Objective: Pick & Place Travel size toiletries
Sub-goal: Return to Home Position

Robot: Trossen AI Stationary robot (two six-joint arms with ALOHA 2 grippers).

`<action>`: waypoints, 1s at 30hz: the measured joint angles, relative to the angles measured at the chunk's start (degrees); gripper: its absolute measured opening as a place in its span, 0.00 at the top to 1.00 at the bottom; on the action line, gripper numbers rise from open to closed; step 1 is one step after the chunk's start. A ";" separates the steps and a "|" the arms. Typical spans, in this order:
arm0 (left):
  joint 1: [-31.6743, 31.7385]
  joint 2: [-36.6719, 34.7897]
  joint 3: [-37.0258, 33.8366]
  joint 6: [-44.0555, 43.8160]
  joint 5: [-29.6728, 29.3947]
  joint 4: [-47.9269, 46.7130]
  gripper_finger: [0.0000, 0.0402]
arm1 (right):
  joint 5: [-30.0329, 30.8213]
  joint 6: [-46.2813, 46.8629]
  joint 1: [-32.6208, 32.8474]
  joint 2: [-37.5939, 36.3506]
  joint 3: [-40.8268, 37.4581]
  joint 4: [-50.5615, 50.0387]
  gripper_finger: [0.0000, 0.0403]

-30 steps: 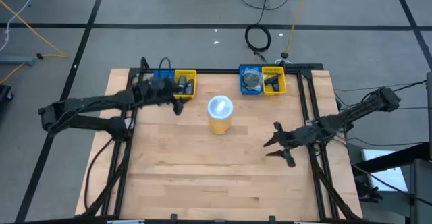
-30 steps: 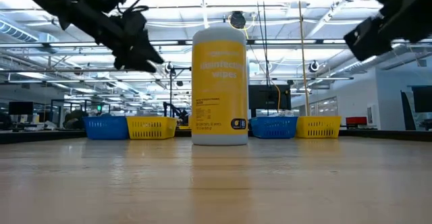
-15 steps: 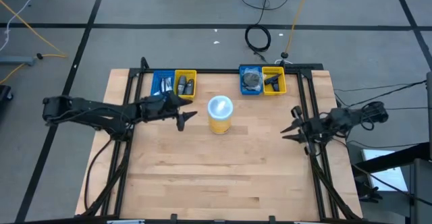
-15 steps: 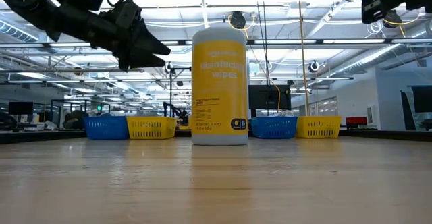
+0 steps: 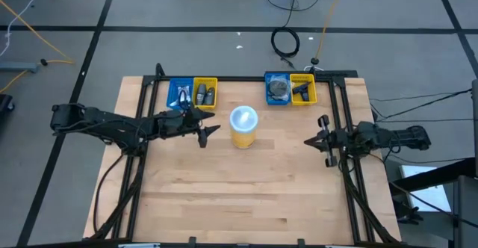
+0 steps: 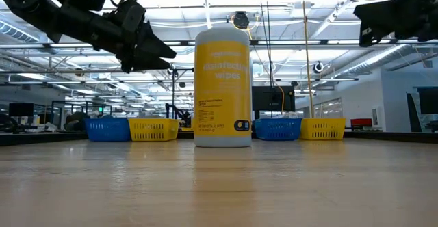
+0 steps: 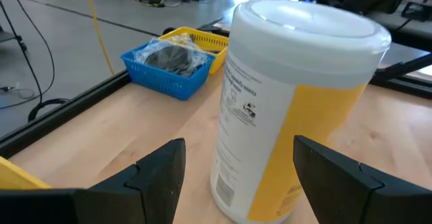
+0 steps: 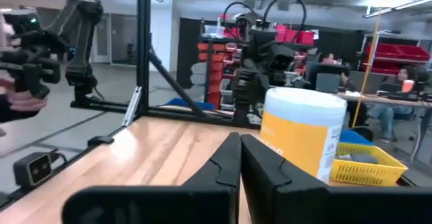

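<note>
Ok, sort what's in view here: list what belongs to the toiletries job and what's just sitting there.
Job:
white tubes in the left blue bin
dark bottles in the left yellow bin
wrapped disc in the right blue bin
dark item in the right yellow bin

Lying about:
yellow wipes canister, standing between the left gripper and right gripper
cables on the floor

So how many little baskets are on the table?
4, along the far edge: the left blue basket beside the left yellow basket, and the right blue basket beside the right yellow basket.
</note>
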 joint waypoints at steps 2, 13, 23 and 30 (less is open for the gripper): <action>0.00 -0.02 0.00 -0.10 0.00 0.18 0.32 | 0.39 1.23 -1.51 -0.02 -1.02 0.26 1.00; -0.43 -0.02 0.00 -0.22 0.03 0.02 0.33 | 0.43 7.84 -3.81 0.29 -6.02 -0.65 1.00; -3.02 -8.81 -9.66 2.50 -2.34 2.12 0.33 | 0.45 8.12 -3.77 0.64 -6.12 -1.30 0.98; -2.64 -27.29 -21.36 3.02 -3.50 3.57 0.33 | 0.47 8.12 -3.77 0.64 -6.17 -1.29 0.98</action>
